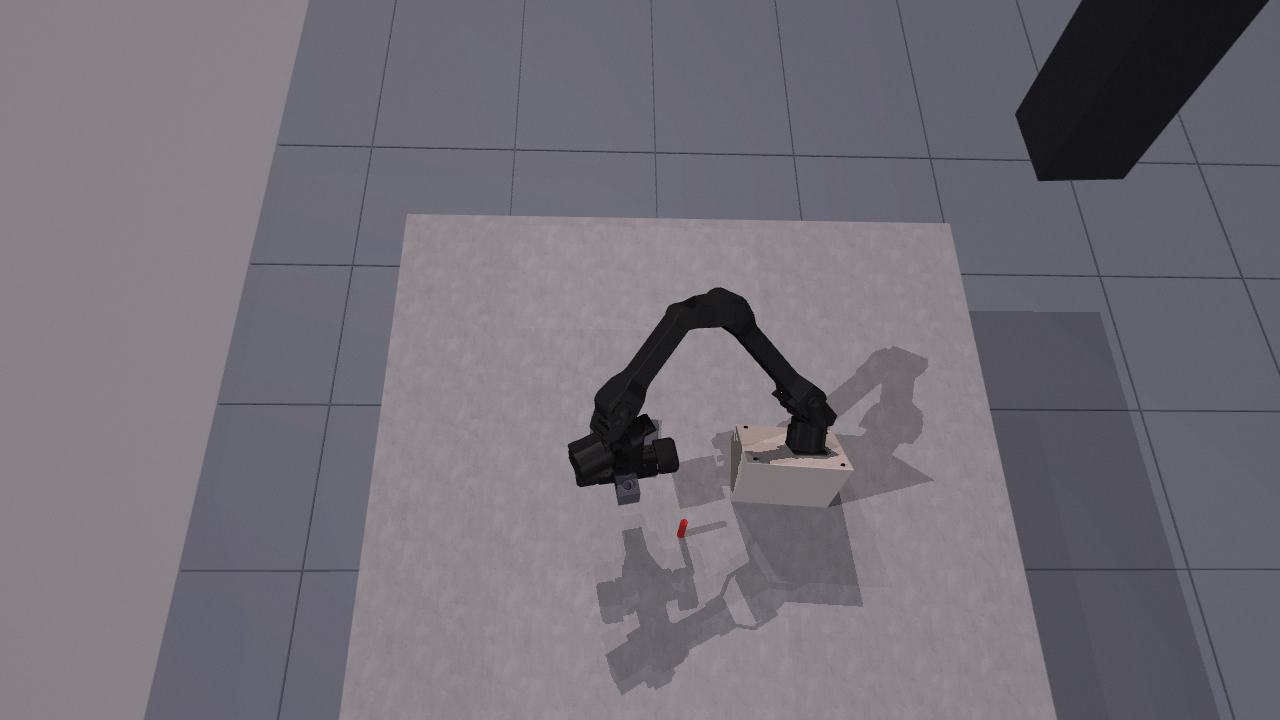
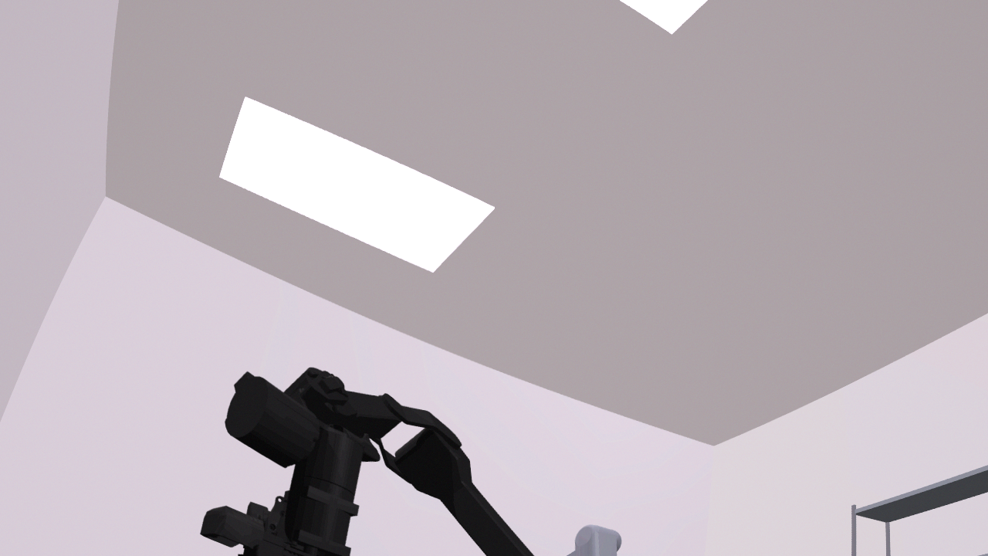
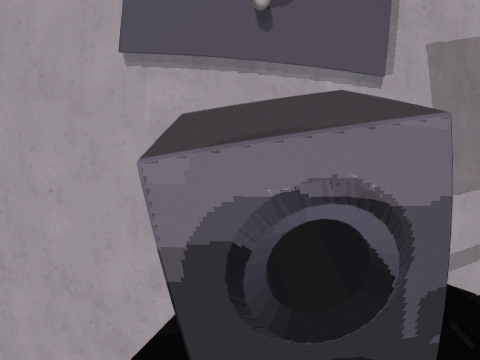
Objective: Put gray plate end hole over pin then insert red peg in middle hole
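Note:
My gripper (image 3: pixel 292 294) is shut on the gray plate (image 1: pixel 628 497) (image 3: pixel 300 150), whose near end with a round hole fills the lower wrist view. The plate is held above the table, and its other end is hidden under the arm in the top view. The dark gray base (image 3: pixel 200 30) lies on the table past the plate's visible end in the wrist view; its pale pin (image 3: pixel 261 4) shows at the top edge. The plate's visible hole is not over that pin. The red peg (image 1: pixel 682 528) stands on the table beside the held plate, away from the fingers.
The arm's pale mounting box (image 1: pixel 787 485) stands on the table (image 1: pixel 483 313) to the right of the plate and peg. A tall black block (image 1: pixel 1092 89) is beyond the table's far right. The exterior view shows mostly ceiling, walls, the upper arm and a shelf (image 2: pixel 925 494).

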Controlling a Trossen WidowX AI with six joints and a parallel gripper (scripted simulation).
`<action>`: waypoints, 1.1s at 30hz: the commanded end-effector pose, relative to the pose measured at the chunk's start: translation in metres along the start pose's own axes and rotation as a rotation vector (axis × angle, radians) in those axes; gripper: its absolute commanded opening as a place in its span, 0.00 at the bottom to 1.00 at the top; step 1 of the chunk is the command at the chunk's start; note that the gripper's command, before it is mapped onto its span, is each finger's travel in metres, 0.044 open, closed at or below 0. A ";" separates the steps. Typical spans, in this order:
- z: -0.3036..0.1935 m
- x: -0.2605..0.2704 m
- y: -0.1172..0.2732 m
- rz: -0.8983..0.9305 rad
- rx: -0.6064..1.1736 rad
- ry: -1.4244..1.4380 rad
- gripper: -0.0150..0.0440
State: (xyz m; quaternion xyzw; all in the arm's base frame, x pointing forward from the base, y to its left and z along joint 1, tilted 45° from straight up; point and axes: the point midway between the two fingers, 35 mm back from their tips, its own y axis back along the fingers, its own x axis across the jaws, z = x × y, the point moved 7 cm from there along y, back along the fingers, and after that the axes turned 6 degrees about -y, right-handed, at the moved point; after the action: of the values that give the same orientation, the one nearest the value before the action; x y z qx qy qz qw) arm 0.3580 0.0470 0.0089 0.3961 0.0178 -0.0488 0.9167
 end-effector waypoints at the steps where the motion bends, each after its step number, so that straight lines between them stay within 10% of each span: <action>1: 0.013 0.003 -0.006 0.003 0.000 0.027 0.25; 33: 0.101 0.006 -0.052 -0.003 -0.019 0.190 0.25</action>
State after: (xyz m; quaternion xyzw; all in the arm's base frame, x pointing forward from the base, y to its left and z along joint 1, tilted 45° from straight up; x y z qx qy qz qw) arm 0.3599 -0.0517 0.0367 0.3937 0.0965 -0.0167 0.9140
